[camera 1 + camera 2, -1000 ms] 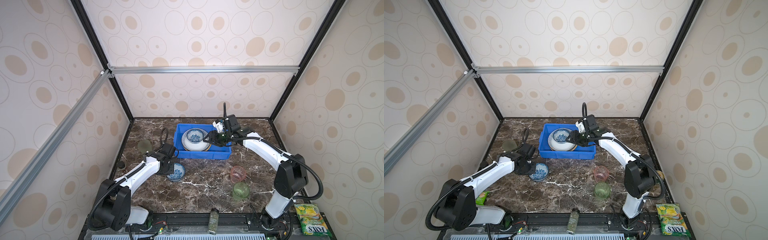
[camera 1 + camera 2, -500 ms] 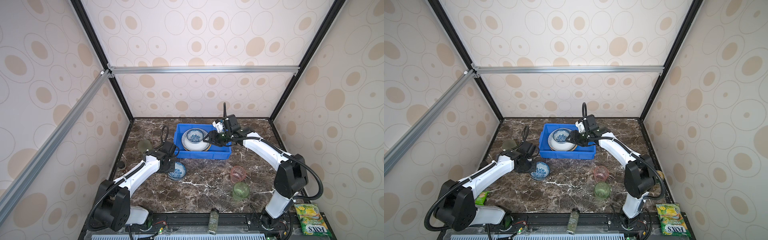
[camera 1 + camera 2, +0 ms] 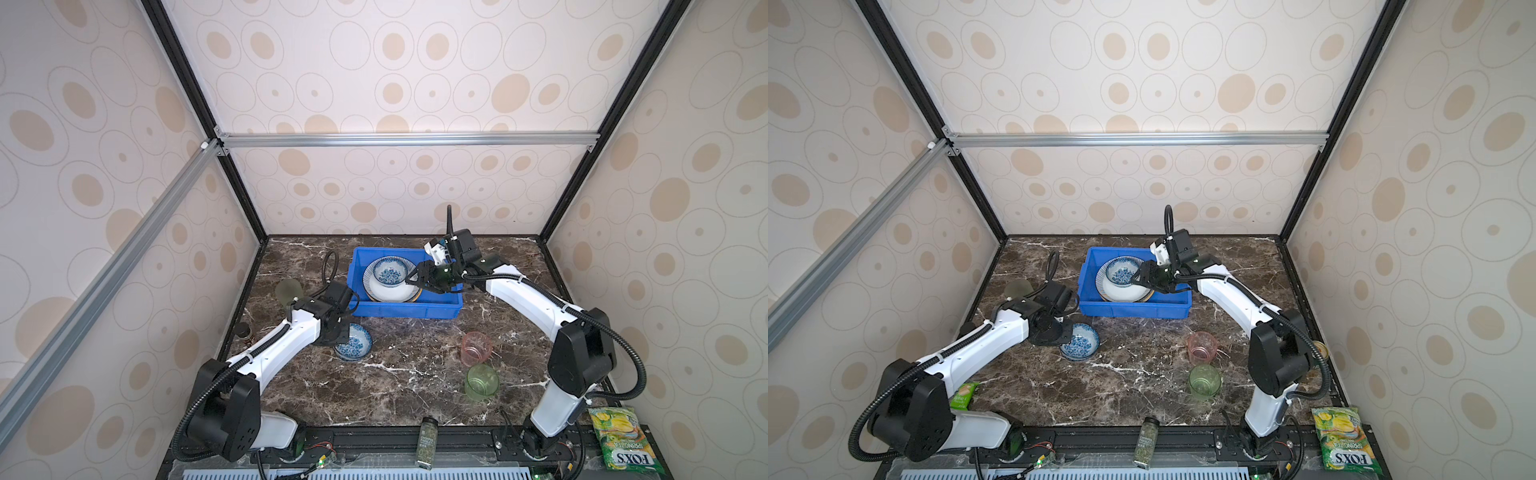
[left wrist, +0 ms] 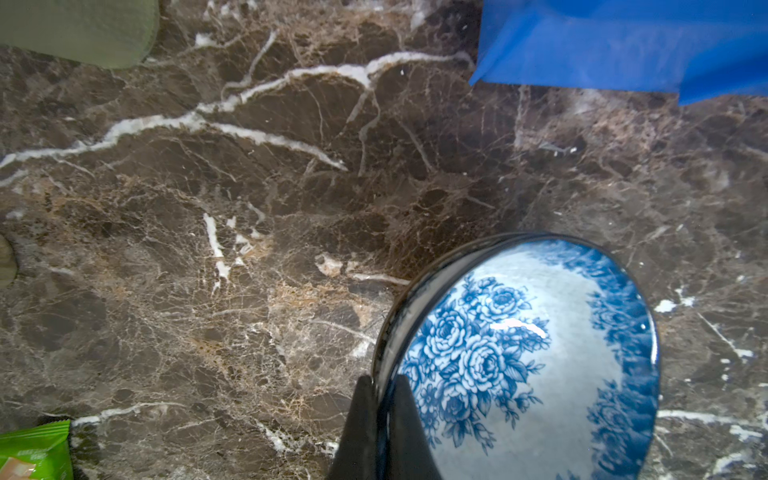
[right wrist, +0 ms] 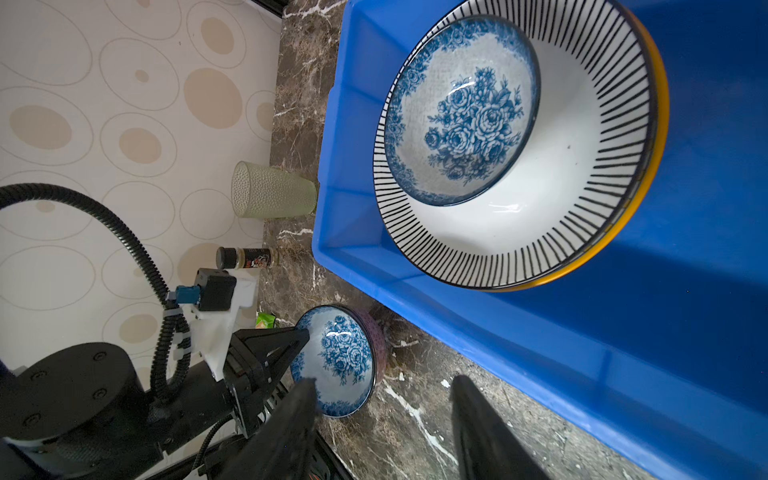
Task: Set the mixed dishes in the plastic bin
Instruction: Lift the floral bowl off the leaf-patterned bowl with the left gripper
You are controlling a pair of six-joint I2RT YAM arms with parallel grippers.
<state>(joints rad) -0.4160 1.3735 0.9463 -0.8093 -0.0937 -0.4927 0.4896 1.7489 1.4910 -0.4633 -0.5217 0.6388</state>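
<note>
Left wrist cam: left gripper (image 4: 382, 384) clamped on the rim of one blue-white floral ceramic bowl (image 4: 519, 357), lower-left of the bright blue plastic bin (image 3: 405, 311) in a top view. A second floral bowl (image 3: 390, 271) sits inside it; right gripper (image 5: 384, 384) half-open, empty.

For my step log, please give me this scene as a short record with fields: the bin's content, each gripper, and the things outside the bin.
bin: striped plate on a yellow-rimmed plate, floral bowl on top
left gripper: shut on the rim of a second bowl, tilted, outside the bin near its front left corner
right gripper: open, empty, at the bin
cups outside bin: pink cup, green cup, frosted cup left of the bin
other things: jar and packet at the front edge
</note>
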